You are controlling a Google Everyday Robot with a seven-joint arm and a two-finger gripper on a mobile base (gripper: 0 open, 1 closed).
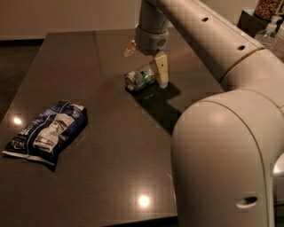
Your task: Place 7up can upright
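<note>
The 7up can [139,78] lies on its side near the middle back of the dark table [106,177], its shiny top facing left. My gripper [145,60] hangs directly over it, open. One fingertip [161,74] is down against the can's right end. The other fingertip [130,48] is behind and above the can's left end. The can rests on the table between them and is not lifted.
A blue-and-white snack bag [45,133] lies at the table's left front. My arm's large elbow [222,164] covers the right front of the table. A jar [269,7] and bottles stand on a counter at the far right.
</note>
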